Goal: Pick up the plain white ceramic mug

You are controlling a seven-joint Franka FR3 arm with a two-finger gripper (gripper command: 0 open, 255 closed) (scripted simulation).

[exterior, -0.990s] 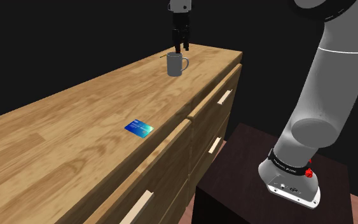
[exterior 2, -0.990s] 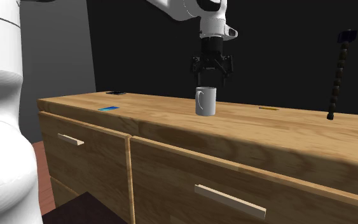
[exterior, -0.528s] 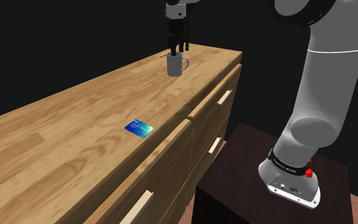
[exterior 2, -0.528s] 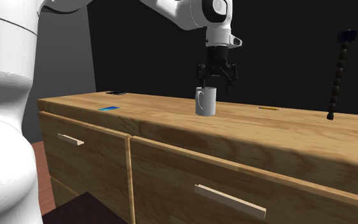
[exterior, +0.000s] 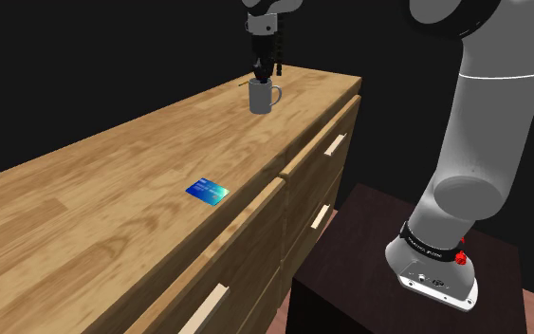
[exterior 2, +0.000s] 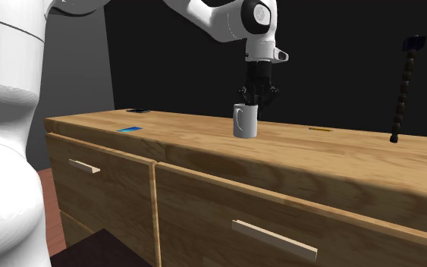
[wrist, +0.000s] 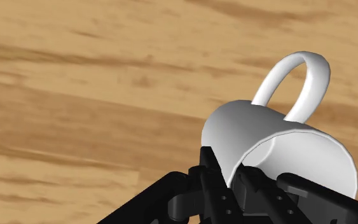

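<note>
A plain white mug (exterior: 263,98) with a loop handle stands upright on the wooden dresser top (exterior: 113,180), near its far end. My black gripper (exterior: 263,74) comes straight down onto the mug's rim and is shut on it. In the wrist view the gripper (wrist: 233,179) clasps the mug (wrist: 266,137) by its wall, one finger outside and one inside, on the side away from the handle. From the second exterior view the gripper (exterior 2: 253,98) sits at the top of the mug (exterior 2: 245,121), whose base rests on the wood.
A blue card (exterior: 207,191) lies mid-way along the dresser top. A black long-handled tool (exterior 2: 403,87) leans upright at the second exterior view's right, with a small yellow item (exterior 2: 320,130) nearer the mug. Drawer fronts with light handles (exterior 2: 274,238) face the stand (exterior: 388,285).
The gripper has come down from just above the mug onto its rim, and its fingers have gone from open to shut on the mug's wall. The mug has not moved.
</note>
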